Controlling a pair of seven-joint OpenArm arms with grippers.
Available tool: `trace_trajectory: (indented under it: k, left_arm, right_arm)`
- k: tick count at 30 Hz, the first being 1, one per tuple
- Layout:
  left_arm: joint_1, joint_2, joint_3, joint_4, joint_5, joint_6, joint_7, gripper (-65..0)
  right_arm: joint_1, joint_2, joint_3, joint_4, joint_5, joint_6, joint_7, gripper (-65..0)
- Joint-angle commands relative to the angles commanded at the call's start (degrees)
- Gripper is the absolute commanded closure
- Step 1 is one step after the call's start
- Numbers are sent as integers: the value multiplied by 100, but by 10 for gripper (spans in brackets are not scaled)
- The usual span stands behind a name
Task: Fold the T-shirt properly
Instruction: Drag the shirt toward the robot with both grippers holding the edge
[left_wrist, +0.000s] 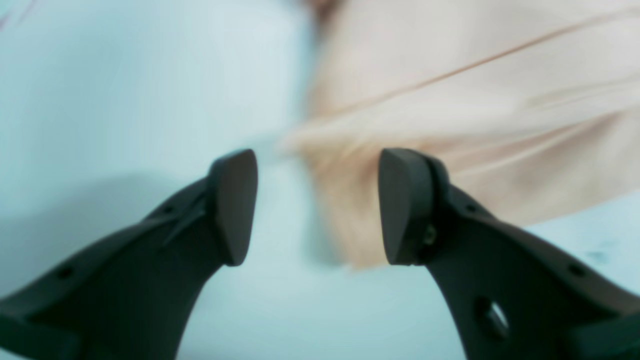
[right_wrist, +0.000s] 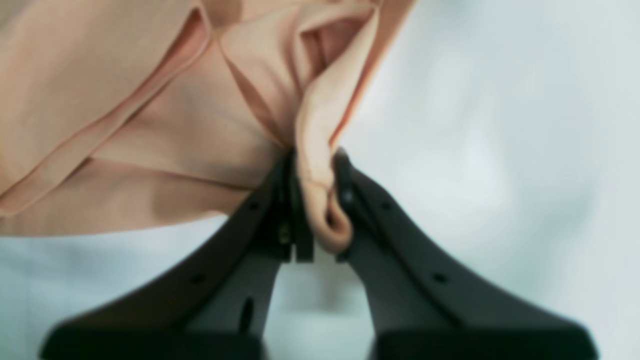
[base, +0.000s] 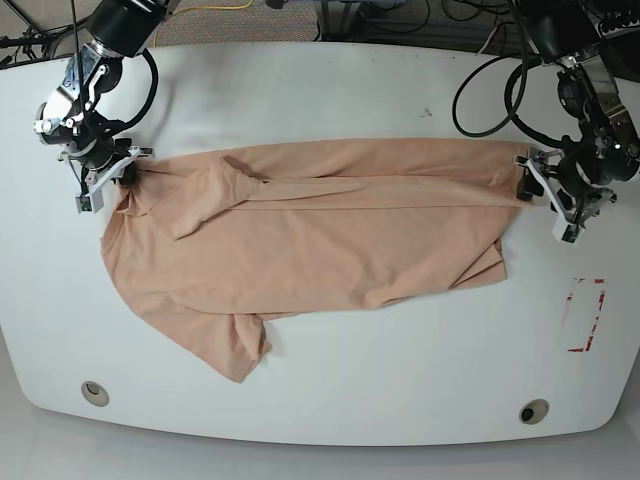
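The peach-pink T-shirt (base: 300, 240) lies spread across the white table (base: 350, 90), its upper part folded over in a long band and one sleeve pointing to the front left. My right gripper (right_wrist: 317, 200) is shut on a bunched fold of the T-shirt (right_wrist: 150, 100); in the base view this gripper (base: 125, 172) is at the shirt's left end. My left gripper (left_wrist: 320, 205) is open, and a blurred corner of the T-shirt (left_wrist: 475, 100) lies just beyond the gap and behind its right finger. In the base view this gripper (base: 530, 185) is at the shirt's right end.
A red-outlined rectangle (base: 583, 315) is marked on the table's right side. Two round holes (base: 95, 392) (base: 533, 411) sit near the front edge. Cables and floor lie beyond the far edge.
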Motion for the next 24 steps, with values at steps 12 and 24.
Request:
trace_trajectory:
  k: [12,24]
  left_arm:
    - [255,0,-62,-457,0,0,9,-351]
    - [220,18,-18,-1020,9,0,9,-350]
  right_arm:
    - [0,-9,-9,0,0,0,0,-22]
    - [0,-9,0,0,0,0,0,-21]
